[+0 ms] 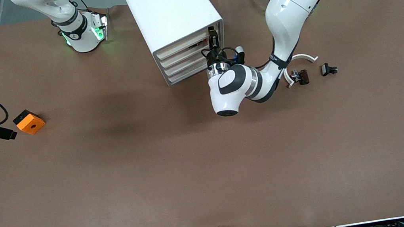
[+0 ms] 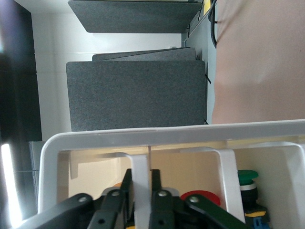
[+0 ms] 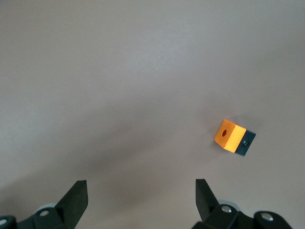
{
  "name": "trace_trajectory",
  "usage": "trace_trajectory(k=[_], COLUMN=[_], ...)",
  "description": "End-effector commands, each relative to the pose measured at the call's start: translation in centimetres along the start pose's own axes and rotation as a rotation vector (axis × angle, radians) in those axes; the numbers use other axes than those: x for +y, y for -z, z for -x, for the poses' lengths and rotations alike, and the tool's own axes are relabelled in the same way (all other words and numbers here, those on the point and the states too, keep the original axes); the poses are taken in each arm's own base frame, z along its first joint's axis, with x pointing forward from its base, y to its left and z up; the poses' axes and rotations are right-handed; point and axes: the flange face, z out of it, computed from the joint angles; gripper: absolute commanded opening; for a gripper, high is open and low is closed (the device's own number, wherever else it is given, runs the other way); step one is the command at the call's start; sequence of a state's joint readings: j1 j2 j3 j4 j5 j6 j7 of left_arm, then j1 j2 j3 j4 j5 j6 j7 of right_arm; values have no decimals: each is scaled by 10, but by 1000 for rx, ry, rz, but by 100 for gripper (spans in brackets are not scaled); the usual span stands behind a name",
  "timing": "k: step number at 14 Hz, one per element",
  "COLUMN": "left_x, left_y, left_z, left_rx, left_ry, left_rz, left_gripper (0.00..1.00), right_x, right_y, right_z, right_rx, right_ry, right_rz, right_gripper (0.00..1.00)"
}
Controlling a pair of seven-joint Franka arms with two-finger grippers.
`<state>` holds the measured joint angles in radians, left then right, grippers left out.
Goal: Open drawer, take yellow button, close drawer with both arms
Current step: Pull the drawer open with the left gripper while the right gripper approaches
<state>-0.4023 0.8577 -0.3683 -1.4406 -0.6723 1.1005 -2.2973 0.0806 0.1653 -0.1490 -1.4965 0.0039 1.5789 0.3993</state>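
My left gripper (image 2: 142, 200) has its fingers pinched on the drawer (image 1: 187, 45) handle to pull it, exposing the red-capped button (image 2: 200, 198) inside, while my right gripper (image 3: 140, 195) waits wide-fingered over the tabletop (image 1: 177, 165).

Even overhead light, front view sharp. Bench (image 1: 154, 168) matte, no glare; faint soft shadow nr its middle. Green LED glow on right arm's base (image 1: 84, 35). Left wrist view: bright strip at one edge, left gripper (image 2: 141, 200) close & blurred. Right wrist view soft, dimmer twd corners.
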Motion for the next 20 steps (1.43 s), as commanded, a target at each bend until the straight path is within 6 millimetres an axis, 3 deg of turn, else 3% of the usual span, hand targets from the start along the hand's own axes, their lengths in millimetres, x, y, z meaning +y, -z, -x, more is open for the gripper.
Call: trace_trajectory(k=[1,5,10,16,18,20], left_x=[3,3,5,16,16,13], left_y=[-2,-1,6,36,46,58], left_z=[5,4,-1,-32,-42,-49], left_rx=[1,-1,-10,-66,-87,-108], left_ry=[14,15,23,68,72,69], left_rz=[-24,-23,-15,17,25,37], left_gripper=[10,9,10,10,10,10], right_x=[-10,-13,-59,-127,-152,-170], right_y=[3,4,5,-5,-27,-30], right_z=[3,4,27,73,83,98], right_rx=[-5,-4,-3,-15,-46,-108], right_ry=[-54,-108,-98,-278,-357,-422], right_rz=[-4,-13,-8,20,47,12], right_gripper=[100,100,100,100,100,100])
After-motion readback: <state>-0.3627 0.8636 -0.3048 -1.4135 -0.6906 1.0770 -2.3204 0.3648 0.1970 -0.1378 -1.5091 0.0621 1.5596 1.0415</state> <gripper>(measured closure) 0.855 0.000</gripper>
